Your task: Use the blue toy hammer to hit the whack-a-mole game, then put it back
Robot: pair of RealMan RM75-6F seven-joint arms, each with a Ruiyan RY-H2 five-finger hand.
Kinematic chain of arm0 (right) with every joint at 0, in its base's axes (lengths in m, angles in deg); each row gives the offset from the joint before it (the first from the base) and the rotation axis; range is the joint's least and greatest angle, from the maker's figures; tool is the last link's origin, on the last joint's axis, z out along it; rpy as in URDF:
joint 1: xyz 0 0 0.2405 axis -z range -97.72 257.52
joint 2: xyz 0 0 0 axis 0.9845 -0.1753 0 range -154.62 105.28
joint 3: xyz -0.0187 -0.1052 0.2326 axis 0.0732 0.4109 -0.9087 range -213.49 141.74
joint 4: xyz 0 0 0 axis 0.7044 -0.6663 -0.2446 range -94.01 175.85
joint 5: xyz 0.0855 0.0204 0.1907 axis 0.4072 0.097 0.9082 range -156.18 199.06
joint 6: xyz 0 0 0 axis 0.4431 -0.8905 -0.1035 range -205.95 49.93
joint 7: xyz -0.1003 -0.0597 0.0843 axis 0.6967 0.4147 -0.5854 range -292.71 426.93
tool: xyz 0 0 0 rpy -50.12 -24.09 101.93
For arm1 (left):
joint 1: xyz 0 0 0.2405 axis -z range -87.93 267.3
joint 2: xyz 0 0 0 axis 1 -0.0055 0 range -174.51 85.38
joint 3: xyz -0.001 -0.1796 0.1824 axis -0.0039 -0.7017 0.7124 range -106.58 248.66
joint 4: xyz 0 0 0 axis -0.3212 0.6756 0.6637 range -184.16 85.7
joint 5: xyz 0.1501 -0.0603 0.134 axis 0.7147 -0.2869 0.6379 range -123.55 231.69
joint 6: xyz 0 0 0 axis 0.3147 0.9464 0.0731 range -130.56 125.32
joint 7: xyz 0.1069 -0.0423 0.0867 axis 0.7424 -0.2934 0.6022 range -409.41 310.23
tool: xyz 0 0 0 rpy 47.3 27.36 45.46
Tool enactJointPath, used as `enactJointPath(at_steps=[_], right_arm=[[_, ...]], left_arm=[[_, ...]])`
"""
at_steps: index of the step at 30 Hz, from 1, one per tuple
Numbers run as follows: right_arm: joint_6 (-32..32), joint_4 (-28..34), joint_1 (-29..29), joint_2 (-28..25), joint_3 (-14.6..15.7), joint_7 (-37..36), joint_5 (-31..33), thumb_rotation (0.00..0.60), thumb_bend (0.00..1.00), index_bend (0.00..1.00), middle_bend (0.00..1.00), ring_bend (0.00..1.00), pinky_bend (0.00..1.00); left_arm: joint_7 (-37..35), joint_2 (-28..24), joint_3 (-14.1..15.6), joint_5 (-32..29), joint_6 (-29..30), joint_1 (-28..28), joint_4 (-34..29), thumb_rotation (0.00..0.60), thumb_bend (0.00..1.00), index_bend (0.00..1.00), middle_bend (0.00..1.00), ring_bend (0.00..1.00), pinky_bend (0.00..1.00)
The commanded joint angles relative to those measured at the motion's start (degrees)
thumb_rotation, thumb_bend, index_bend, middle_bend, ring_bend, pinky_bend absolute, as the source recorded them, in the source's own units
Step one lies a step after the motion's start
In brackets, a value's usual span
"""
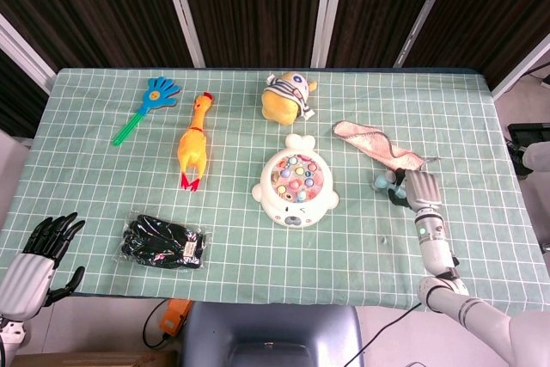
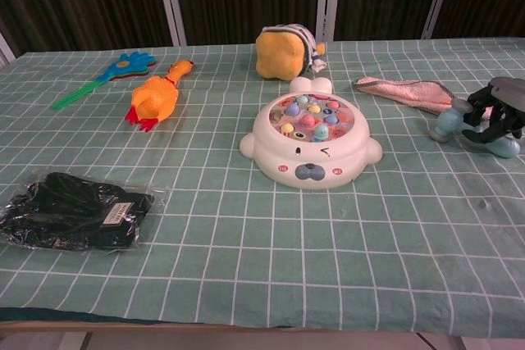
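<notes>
The right hand (image 2: 498,112) sits directly over the blue toy hammer (image 2: 453,120), fingers curling around it though a firm grip cannot be told, far nearer than the idle, empty left hand (image 1: 43,251)

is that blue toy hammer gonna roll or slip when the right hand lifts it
The blue toy hammer looks like smooth hollow plastic, so probably light and a little slippery. It lies flat on the tablecloth, and its barrel-shaped head may roll if nudged. The right hand is curled over the handle, which should steady it.
</notes>
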Motion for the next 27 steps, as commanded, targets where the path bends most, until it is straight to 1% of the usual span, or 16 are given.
enactJointPath(at_steps=[1,7,9,15,21,27], right_arm=[[-0.01,-0.25,-0.07,0.24,0.03,0.22,0.03,0.600,0.55,0.96,0.60,0.64,0.78],[-0.60,-0.92,-0.23,1.00,-0.11,0.55,-0.09,0.600,0.55,0.99,0.62,0.66,0.81],[-0.96,-1.12,-0.24,1.23,-0.20,0.61,-0.16,0.600,0.55,1.00,0.64,0.68,0.83],[-1.66,-2.32,-0.39,2.26,-0.22,1.62,-0.20,0.600,0.52,1.00,0.67,0.73,0.89],[-1.90,-3.54,-0.64,3.35,-0.19,1.68,-0.66,0.600,0.52,1.00,0.69,0.75,0.91],[-2.98,-4.62,-0.68,4.03,-0.14,0.48,-2.08,0.600,0.52,1.00,0.70,0.78,0.96]], left_arm=[[0.01,0.00,-0.01,-0.02,-0.07,0.04,-0.02,0.600,0.40,0.00,0.00,0.00,0.00],[-0.16,-0.02,-0.02,-0.08,-0.20,0.11,-0.02,0.600,0.40,0.00,0.00,0.00,0.00],[-0.28,-0.03,-0.04,-0.13,-0.24,0.14,0.02,0.600,0.40,0.00,0.00,0.00,0.00],[-0.44,-0.04,-0.09,-0.17,-0.28,0.21,0.10,0.600,0.40,0.00,0.00,0.00,0.00],[-0.37,-0.01,-0.03,-0.19,-0.33,0.19,0.10,0.600,0.40,0.00,0.00,0.00,0.00],[-0.80,-0.07,-0.07,-0.20,-0.29,0.24,0.22,0.600,0.40,0.00,0.00,0.00,0.00]])
